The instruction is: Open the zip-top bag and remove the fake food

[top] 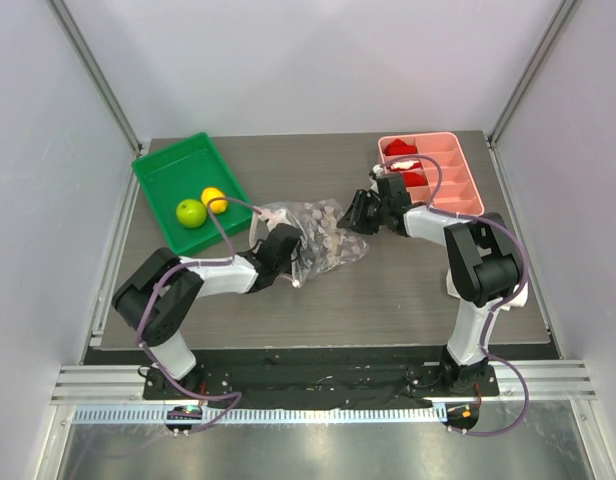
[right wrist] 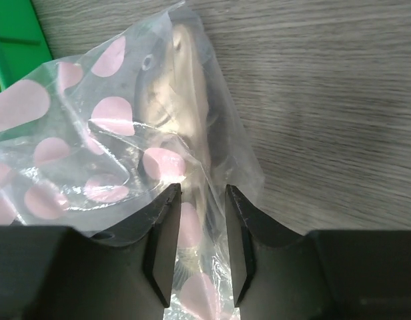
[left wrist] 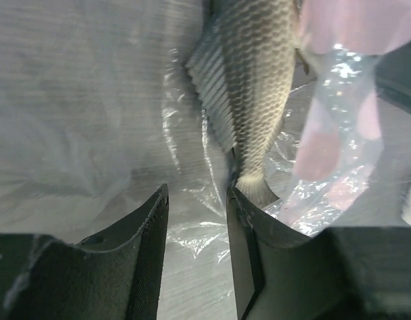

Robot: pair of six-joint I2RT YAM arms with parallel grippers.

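Observation:
The zip-top bag (top: 323,238) lies crumpled mid-table, clear with pale pink dots, a grey toy fish (right wrist: 185,87) inside. The lime green fruit (top: 191,212) and the yellow-orange fruit (top: 215,200) lie outside the bag in a green tray (top: 158,170). My left gripper (top: 286,240) is at the bag's left end; in the left wrist view its jaws (left wrist: 197,190) stand a little apart over loose film (left wrist: 192,133), and the fish (left wrist: 259,80) ends by one finger. My right gripper (top: 356,213) is at the bag's right end, closing (right wrist: 203,188) on the bag (right wrist: 92,133) and the fish end inside.
A pink divided tray (top: 458,190) with red toy pieces (top: 400,148) stands at the back right, just behind the right gripper. The green tray is at the back left. Grey walls close in the table on three sides.

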